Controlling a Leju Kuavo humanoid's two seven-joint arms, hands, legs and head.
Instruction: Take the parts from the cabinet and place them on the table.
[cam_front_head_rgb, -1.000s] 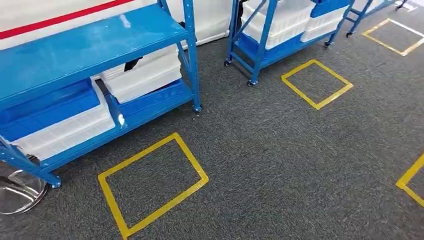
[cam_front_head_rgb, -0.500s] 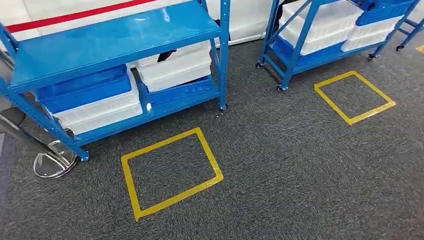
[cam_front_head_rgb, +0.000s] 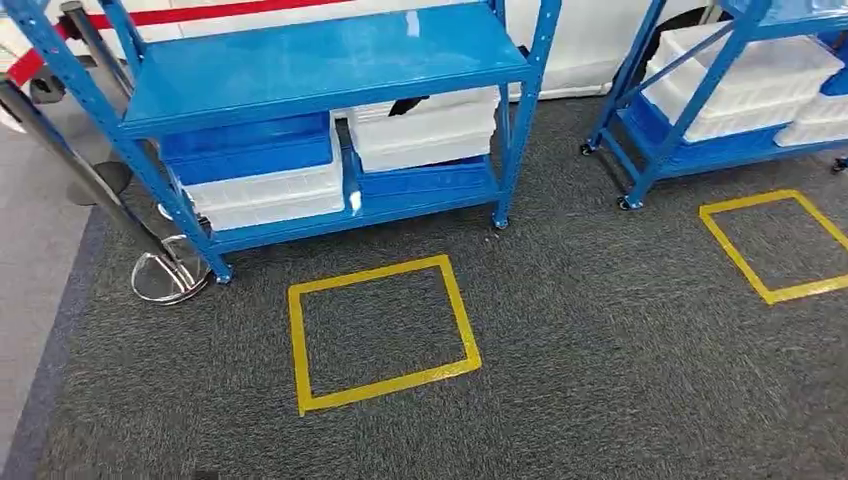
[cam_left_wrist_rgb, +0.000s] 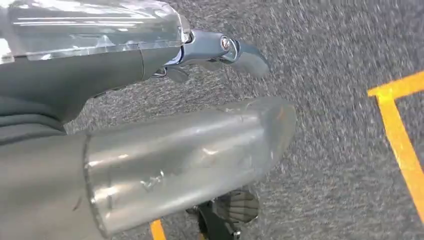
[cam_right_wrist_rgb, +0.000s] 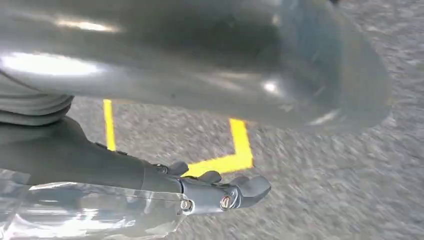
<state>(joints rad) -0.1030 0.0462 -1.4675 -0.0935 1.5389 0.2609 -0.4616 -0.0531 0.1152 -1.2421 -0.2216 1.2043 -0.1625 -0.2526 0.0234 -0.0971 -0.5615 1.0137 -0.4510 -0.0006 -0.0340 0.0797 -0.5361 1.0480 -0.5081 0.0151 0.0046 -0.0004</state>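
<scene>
The blue cabinet rack stands straight ahead in the head view. On its lower shelf sit a white bin with something dark poking out at its top, and a white bin under a blue one. Parts inside are hidden. My left hand hangs over the grey carpet with nothing in it, thumb held out from the fingers. My right hand hangs the same way above a yellow tape corner, also holding nothing.
A yellow taped square marks the carpet before the rack, and another lies to the right. A second wheeled blue rack with white bins stands at right. A chrome post base sits by the rack's left leg.
The whole picture has slid rightward: the camera has turned left, bringing the near rack to the centre and the post base further into view. Nothing on the shelves has moved.
</scene>
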